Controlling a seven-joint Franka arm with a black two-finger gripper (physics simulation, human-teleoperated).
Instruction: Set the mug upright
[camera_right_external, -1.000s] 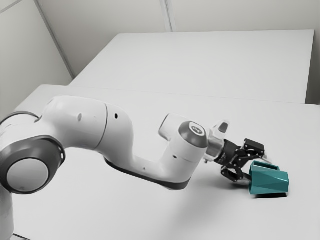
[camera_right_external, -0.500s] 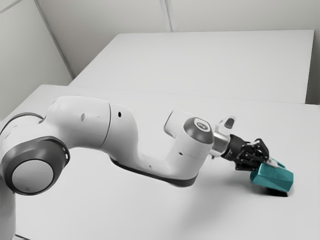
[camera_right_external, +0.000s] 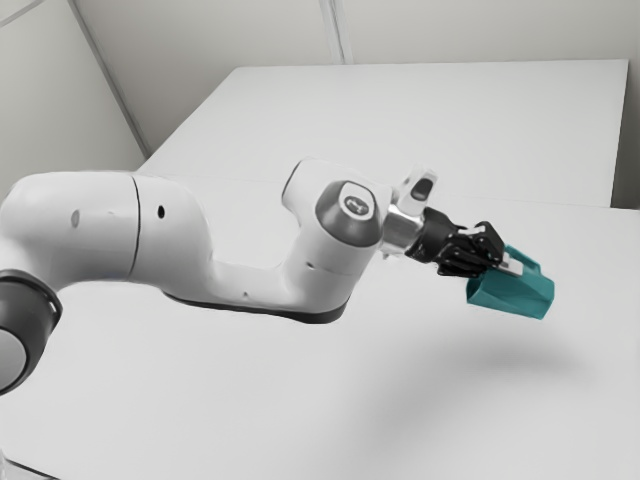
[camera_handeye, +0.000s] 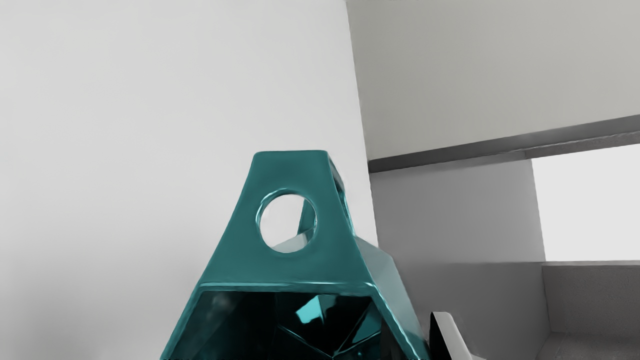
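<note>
- Mug (camera_right_external: 510, 296), teal and faceted, is off the tabletop (camera_right_external: 400, 400), where in the earliest frame we recorded it lying on its side. It has risen and shifted toward the exterior view's left.
- We find it tilted, not upright: its mouth faces the gripper (camera_right_external: 507, 267) and its base points to the exterior view's right. A soft shadow falls on the tabletop below.
- The gripper, spread in the earliest frame, is now closed on the mug's wall at the mouth. The arm (camera_right_external: 80, 235) has drawn back and up with it.
- In the wrist view we note the mug's near end cut off by the frame edge. Its interior is dark, with a few bright reflections, and we cannot make out the bottom clearly. The second fingertip is hidden from us.
- In the exterior view, the arm's shoulder is cut off at the left edge.
- Count: one mug, one handle (camera_handeye: 292, 172) with one round hole through its end, one arm, one gripper, and one pale fingertip (camera_handeye: 452, 337) made out beside the mug's outer wall in the wrist view.
</note>
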